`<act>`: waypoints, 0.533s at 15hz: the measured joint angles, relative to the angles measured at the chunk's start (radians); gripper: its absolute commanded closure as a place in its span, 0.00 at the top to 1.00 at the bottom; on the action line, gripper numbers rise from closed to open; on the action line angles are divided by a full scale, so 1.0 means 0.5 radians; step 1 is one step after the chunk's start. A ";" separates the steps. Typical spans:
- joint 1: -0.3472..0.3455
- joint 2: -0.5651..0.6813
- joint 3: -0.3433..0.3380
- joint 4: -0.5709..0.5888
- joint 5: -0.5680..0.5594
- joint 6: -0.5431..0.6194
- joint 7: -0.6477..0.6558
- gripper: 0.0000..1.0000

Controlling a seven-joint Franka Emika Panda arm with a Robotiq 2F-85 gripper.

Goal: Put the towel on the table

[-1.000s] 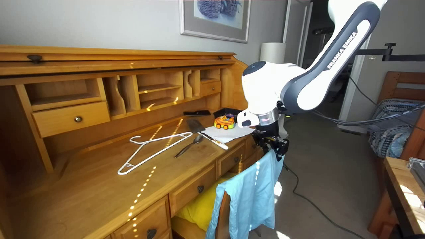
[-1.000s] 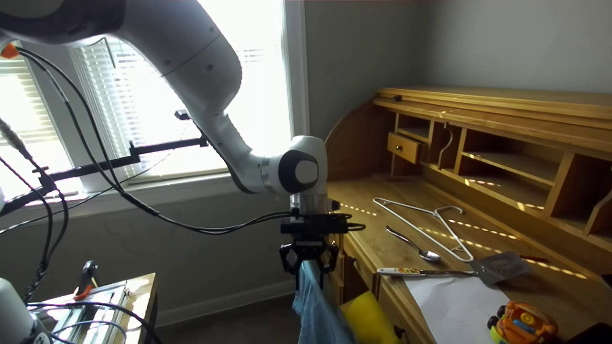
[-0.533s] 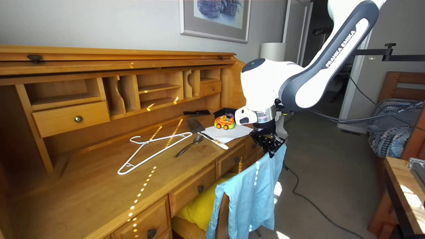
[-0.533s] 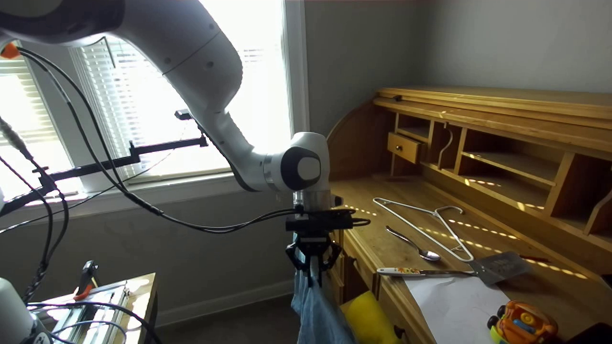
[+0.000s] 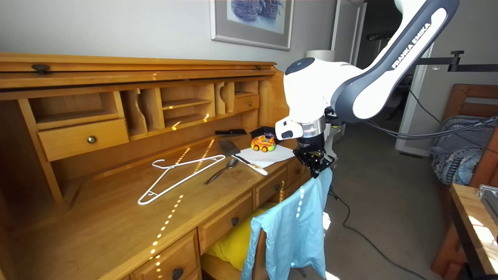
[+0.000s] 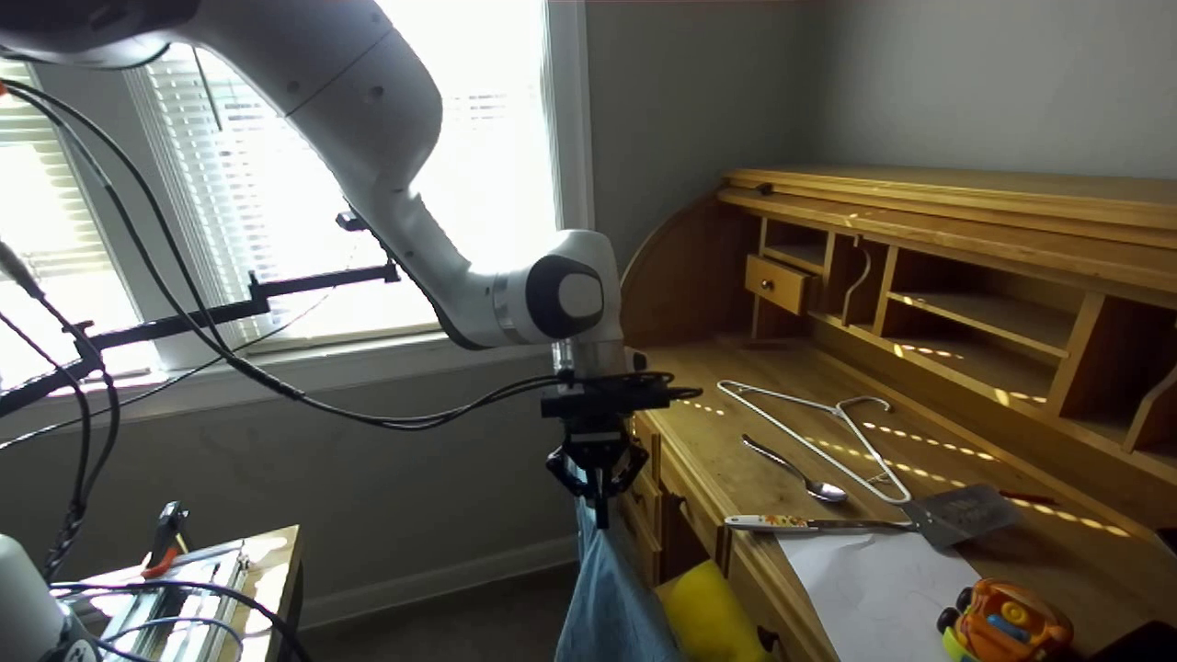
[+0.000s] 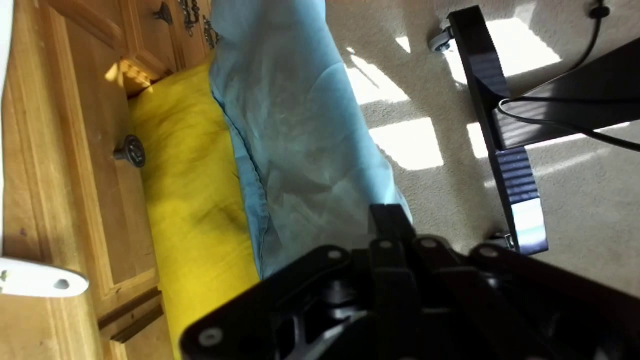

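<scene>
Beside the one desk (image 5: 97, 229), the gripper (image 6: 601, 517) is closed narrow, apparently pinching the one towel (image 5: 291, 233), which drapes a chair back (image 5: 260, 257). I'd lift straight until it clears, then carry it across. On top I count one hanger (image 5: 169, 168), one spoon (image 5: 230, 163), one spatula (image 5: 229, 147), one toy car (image 5: 263, 143).
</scene>
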 measured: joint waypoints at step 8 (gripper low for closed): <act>0.077 -0.232 0.001 -0.070 0.000 -0.113 0.060 0.00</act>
